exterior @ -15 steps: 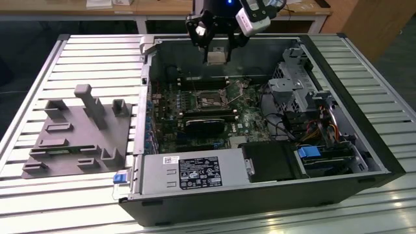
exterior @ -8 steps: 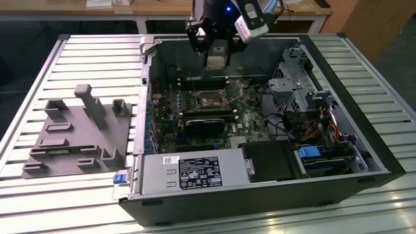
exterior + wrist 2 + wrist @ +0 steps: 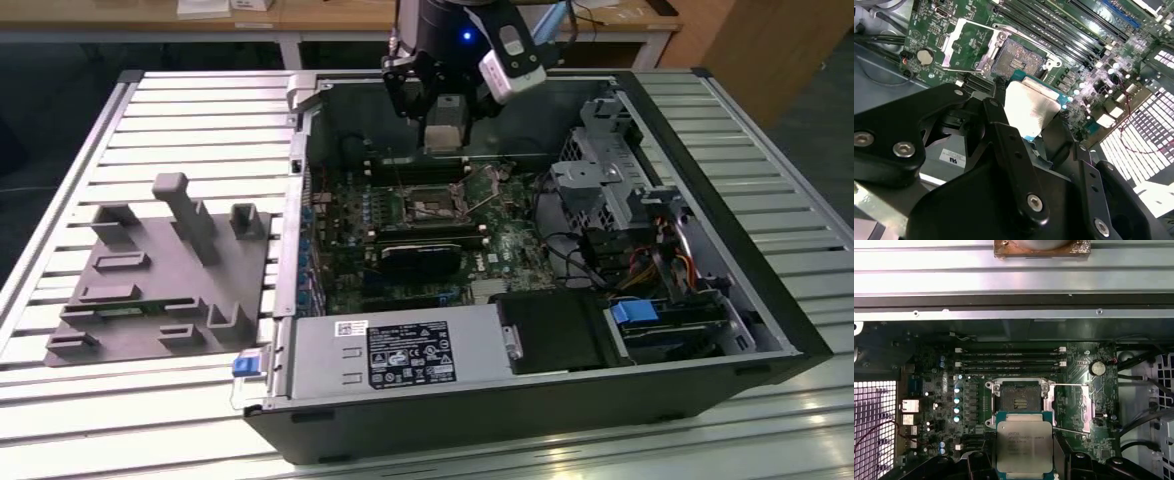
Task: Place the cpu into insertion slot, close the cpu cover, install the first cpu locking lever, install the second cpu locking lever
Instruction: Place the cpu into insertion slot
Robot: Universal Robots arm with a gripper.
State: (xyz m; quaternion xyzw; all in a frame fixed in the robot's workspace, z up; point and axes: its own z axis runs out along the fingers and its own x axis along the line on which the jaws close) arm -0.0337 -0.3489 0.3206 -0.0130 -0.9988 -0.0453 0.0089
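My gripper [image 3: 445, 140] hangs over the open computer case and is shut on the cpu [image 3: 1024, 445], a flat square chip with a silver top held by two opposite edges. In the second wrist view the cpu [image 3: 1029, 107] sits between the black fingers [image 3: 1004, 135], above the board and apart from it. The insertion slot [image 3: 1019, 399] lies bare just beyond the chip, with a dark centre and a metal rim [image 3: 1016, 57]. The cpu cover [image 3: 966, 42] is swung open to the side of the socket [image 3: 430, 205]. Thin lever wires [image 3: 1069, 385] run beside it.
Long black memory slots [image 3: 1011, 360] run along the socket's far side. A coin battery [image 3: 1098, 368] sits near the cover. In the case are a silver power supply [image 3: 394, 355] and a drive cage [image 3: 614, 170]. A grey fixture [image 3: 160, 270] stands at the exterior view's left.
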